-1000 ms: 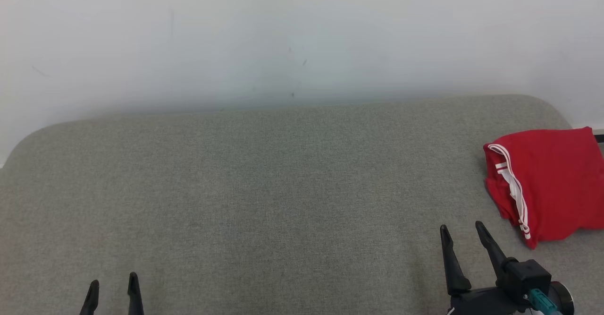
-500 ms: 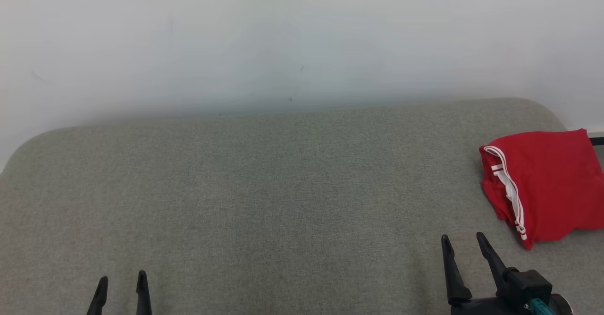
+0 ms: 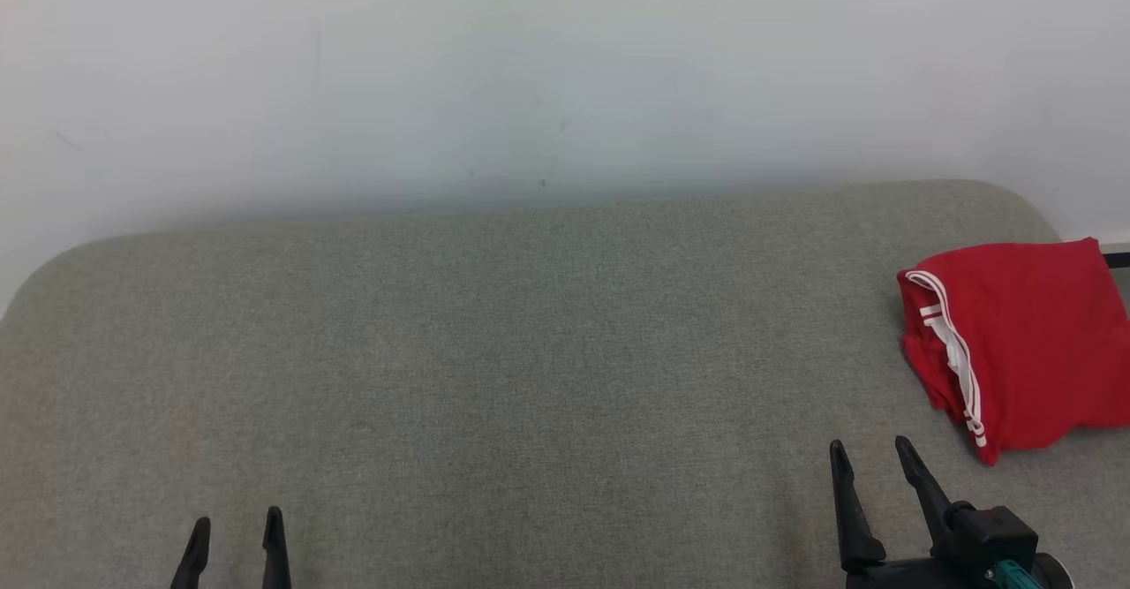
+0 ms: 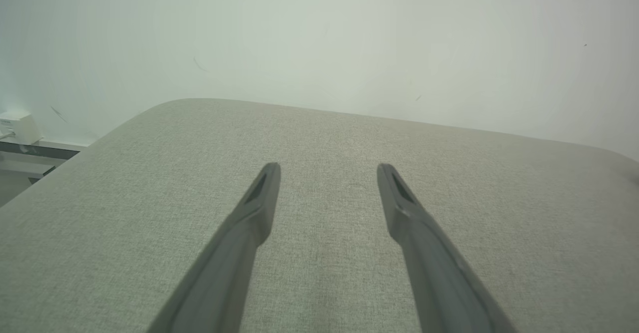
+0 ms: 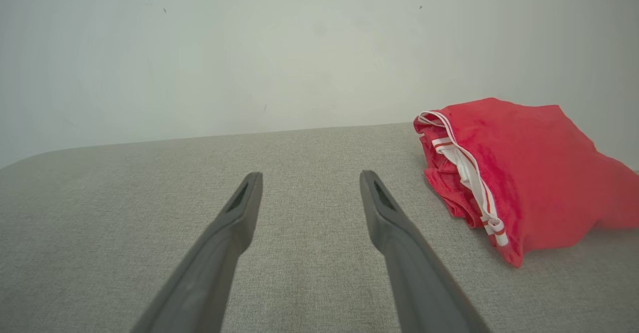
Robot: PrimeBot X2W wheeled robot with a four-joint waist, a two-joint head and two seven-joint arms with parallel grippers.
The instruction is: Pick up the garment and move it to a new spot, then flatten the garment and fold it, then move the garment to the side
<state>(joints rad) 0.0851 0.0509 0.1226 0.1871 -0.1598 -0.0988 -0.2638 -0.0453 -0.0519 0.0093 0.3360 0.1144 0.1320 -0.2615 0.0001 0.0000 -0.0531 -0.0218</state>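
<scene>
The garment (image 3: 1024, 342) is red with white stripes and lies folded in a bundle at the far right of the grey cushioned surface (image 3: 530, 351). The right wrist view has the garment (image 5: 519, 173) to the right of the fingers. My right gripper (image 3: 870, 449) stands open near the front edge, below and left of the garment, apart from it. In its own wrist view the right gripper (image 5: 309, 177) holds nothing. My left gripper (image 3: 237, 521) is open at the lower left, far from the garment. Over bare cushion, the left gripper (image 4: 327, 166) is empty in its wrist view.
A pale wall (image 3: 530, 68) rises right behind the cushioned surface. The surface has rounded back corners. Past its left edge, the left wrist view has a dark ledge (image 4: 30, 151) and a small white box (image 4: 17, 126).
The head view has barely changed. Both grippers have barely moved. The garment has not moved on the surface.
</scene>
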